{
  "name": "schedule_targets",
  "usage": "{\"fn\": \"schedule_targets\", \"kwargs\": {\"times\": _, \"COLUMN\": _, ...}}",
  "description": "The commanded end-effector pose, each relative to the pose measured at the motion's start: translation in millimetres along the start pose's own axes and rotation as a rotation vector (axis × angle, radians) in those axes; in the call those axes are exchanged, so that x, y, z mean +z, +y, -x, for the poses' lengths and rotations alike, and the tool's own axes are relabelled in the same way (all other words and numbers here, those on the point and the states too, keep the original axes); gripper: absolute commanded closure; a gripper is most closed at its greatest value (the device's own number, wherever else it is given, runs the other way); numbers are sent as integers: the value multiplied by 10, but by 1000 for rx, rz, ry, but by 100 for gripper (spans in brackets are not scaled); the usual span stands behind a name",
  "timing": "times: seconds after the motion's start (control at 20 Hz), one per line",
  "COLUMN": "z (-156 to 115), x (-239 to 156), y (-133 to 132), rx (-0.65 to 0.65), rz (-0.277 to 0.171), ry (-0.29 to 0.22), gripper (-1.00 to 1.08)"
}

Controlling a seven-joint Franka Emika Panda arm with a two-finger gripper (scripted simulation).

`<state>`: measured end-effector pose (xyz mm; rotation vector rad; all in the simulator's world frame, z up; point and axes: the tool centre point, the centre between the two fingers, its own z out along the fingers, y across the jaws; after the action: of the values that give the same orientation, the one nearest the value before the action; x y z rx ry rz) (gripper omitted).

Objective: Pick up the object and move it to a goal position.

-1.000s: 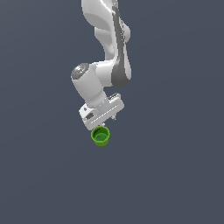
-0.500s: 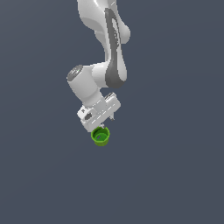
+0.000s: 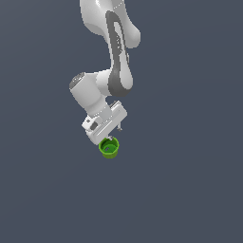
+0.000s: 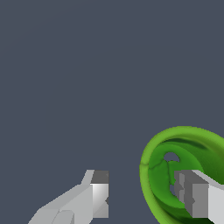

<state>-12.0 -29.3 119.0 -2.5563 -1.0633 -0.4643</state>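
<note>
Grey-blue plain backdrop (image 3: 42,190) fills both views | white Panda arm (image 3: 111,52) descends from top centre of the exterior view | gripper (image 3: 112,136) just left of centre, jaws spread apart, 1 fingertip (image 4: 188,192) inside the cup, the other (image 4: 99,192) outside, clear of it | small bright green round hollow cup (image 3: 109,147) under one fingertip, just below centre.

arm bent, reaching down | end effector (image 3: 112,137) fingers apart (seemingly open)
</note>
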Motion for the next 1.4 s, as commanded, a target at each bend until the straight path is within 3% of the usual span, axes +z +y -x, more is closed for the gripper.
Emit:
{"fn": "schedule_targets", "kwargs": {"times": 0.0, "z": 23, "x": 6, "y": 15, "rx": -32, "rz": 2, "ry": 19, "gripper": -20}}
{"fn": "schedule_targets", "kwargs": {"times": 0.85, "z": 208, "x": 33, "y": 115, "rx": -235, "rz": 49, "ry": 131, "gripper": -20}}
{"fn": "schedule_targets", "kwargs": {"times": 1.35, "z": 299, "x": 40, "y": 155, "rx": -317, "rz": 83, "ry": 166, "gripper": -20}}
